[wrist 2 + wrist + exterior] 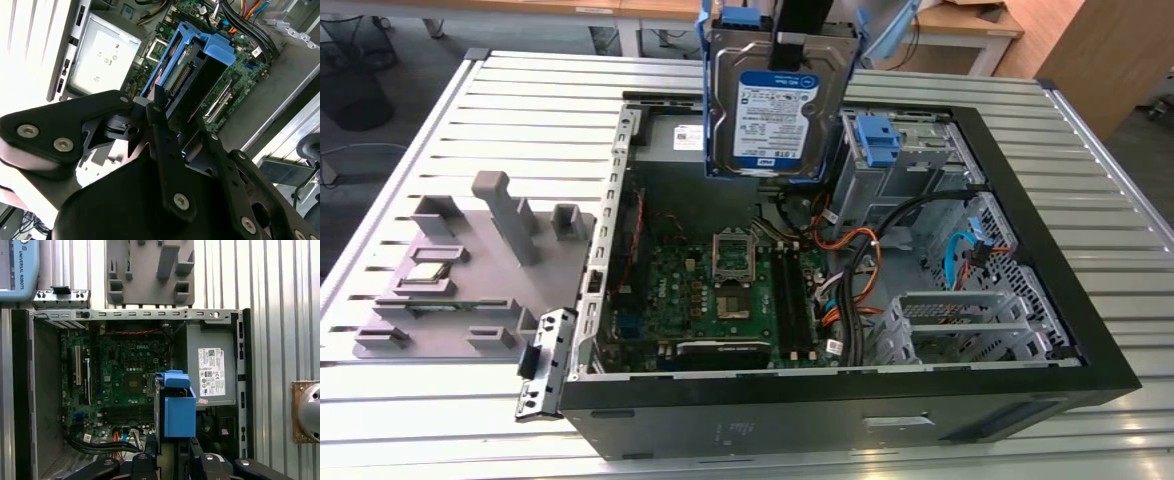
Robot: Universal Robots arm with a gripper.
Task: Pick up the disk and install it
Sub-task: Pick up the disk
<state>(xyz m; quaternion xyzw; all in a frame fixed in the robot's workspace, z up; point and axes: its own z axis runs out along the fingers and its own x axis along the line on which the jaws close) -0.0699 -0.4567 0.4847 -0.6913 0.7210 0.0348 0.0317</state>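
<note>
The disk (767,100), a silver hard drive with a white-and-blue label in a blue caddy, hangs upright in the air over the back part of the open computer case (1081,340). My gripper (787,50) comes down from above and is shut on the disk's upper end. In the second wrist view the black fingers (161,125) clamp the caddy's sides, with the disk (200,65) sticking out beyond the gripper (185,135) towards the motherboard. The first wrist view looks straight down on the blue caddy edge of the disk (177,410), held by the gripper (172,452) above the case interior.
A drive bay with a blue bracket (878,140) sits at the case's back on the exterior view's right, beside cable bundles (854,260). The motherboard (734,290) lies on the case floor, and the power supply (210,370) is alongside. A grey fixture block (467,260) stands on the slatted table (427,130).
</note>
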